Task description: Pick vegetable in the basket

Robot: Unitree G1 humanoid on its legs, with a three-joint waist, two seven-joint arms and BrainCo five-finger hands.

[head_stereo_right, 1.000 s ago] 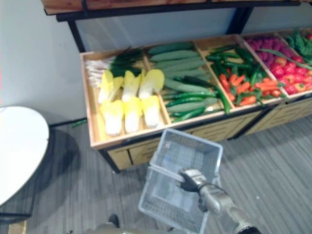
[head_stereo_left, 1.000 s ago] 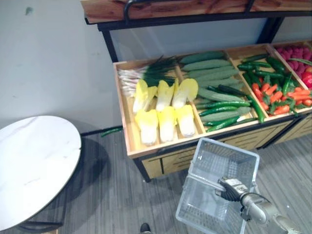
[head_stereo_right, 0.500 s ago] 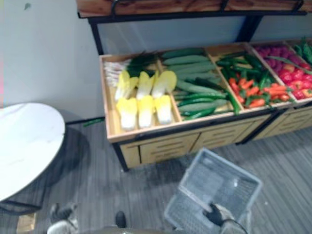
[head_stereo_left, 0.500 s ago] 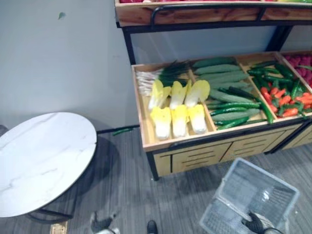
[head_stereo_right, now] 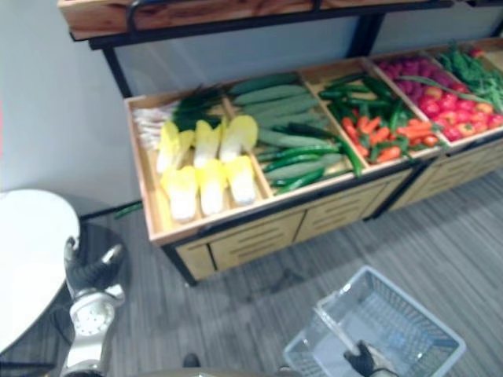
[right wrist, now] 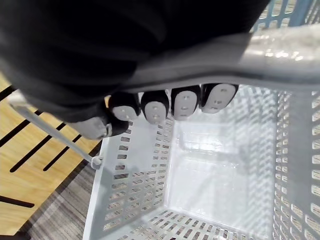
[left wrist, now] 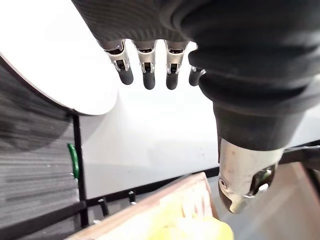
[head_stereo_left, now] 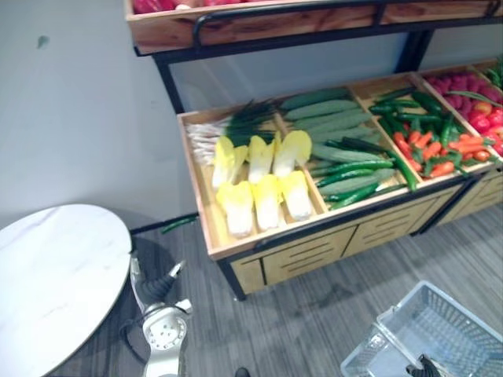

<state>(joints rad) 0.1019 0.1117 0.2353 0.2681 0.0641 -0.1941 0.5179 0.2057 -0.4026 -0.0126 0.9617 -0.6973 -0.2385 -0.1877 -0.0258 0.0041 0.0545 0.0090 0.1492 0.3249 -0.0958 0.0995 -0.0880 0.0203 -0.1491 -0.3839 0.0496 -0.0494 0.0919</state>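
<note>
**First:** What do we enter first, going by size?

**Second:** We enter one wooden produce stand [head_stereo_left: 302,255] against the wall. It has five open compartments that we can count, with slotted drawer fronts beneath. Above it is one upper shelf [head_stereo_left: 236,27], also wood, behind a black rail. To the stand's left is one round white tabletop [head_stereo_left: 55,275], smooth and faintly marbled.

**First:** And the basket?

**Second:** We enter one basket [head_stereo_right: 409,310], rectangular, of pale perforated plastic. It hangs low over the grey plank floor [head_stereo_left: 314,314], in front of the stand's right half. Its bare bottom shows in the right wrist view.

**First:** Where do we place the vegetables?

**Second:** They lie in the stand, well apart from the basket.
- **Leftmost compartment:** we count six cabbage halves [head_stereo_left: 267,200], yellow and white, in two rows of three. One bundle of spring onions [head_stereo_left: 212,133] lies behind them.
- **Second compartment:** pale green gourds [head_stereo_left: 330,118] and slim dark cucumbers [head_stereo_left: 354,169] overlap too much for us to count.
- **Third compartment:** long green pieces [head_stereo_left: 428,106] are mixed with orange-red ones [head_stereo_left: 428,149].
- **Fourth compartment:** it holds red and purple produce [head_stereo_left: 471,86].
- **On the floor:** one green pod [head_stereo_left: 179,224] lies by the wall.

**First:** And the hands?

**Second:** The right hand [right wrist: 150,105] has its fingers curled round the basket's handle [right wrist: 280,50] and carries the basket by it. The left hand [head_stereo_left: 157,289] is just beside the tabletop's edge. Its fingers are straight, spread from the thumb, and hold nothing.
</note>
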